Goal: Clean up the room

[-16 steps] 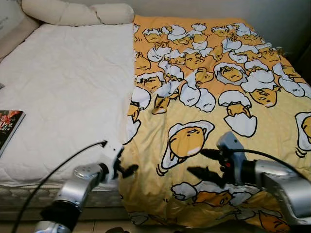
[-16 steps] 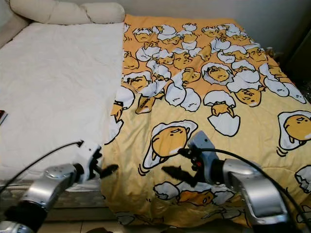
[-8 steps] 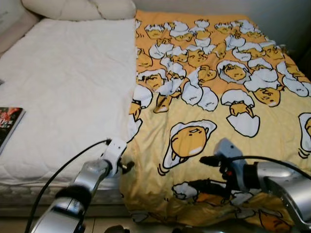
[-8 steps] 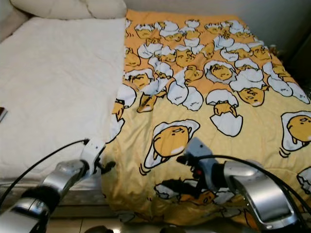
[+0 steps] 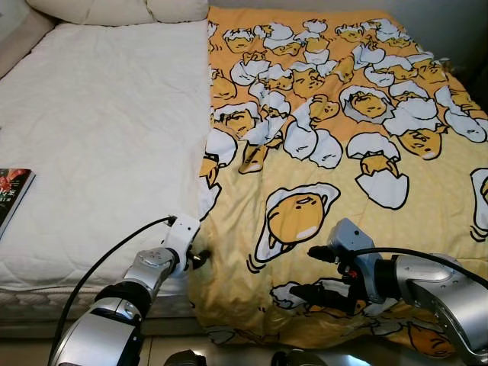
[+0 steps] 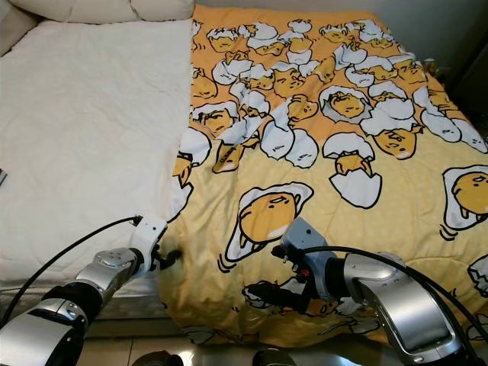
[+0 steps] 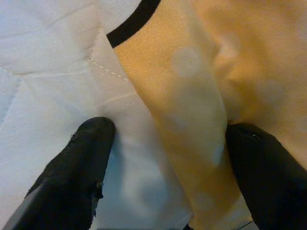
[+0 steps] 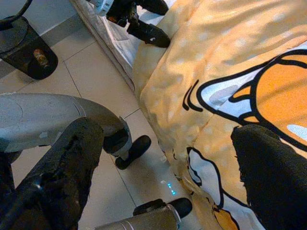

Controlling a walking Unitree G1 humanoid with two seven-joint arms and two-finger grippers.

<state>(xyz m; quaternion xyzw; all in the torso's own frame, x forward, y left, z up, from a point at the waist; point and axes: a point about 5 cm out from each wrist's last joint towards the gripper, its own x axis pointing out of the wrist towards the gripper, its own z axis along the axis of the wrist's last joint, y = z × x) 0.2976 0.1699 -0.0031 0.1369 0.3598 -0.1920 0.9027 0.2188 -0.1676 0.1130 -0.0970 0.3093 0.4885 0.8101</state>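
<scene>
Straddling the left edge of the yellow blanket (image 5: 320, 160) where it meets the white mattress (image 5: 99, 145), the left gripper (image 7: 168, 158) has its jaws wide open, nothing clamped. The right gripper (image 5: 324, 271), jaws spread and empty, hovers over the blanket's hanging hem.

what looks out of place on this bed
The yellow egg-print blanket covers the bed's right half alone, leaving the white mattress pad bare. Its near edge hangs bunched toward the floor. A book lies at the mattress's left edge.
</scene>
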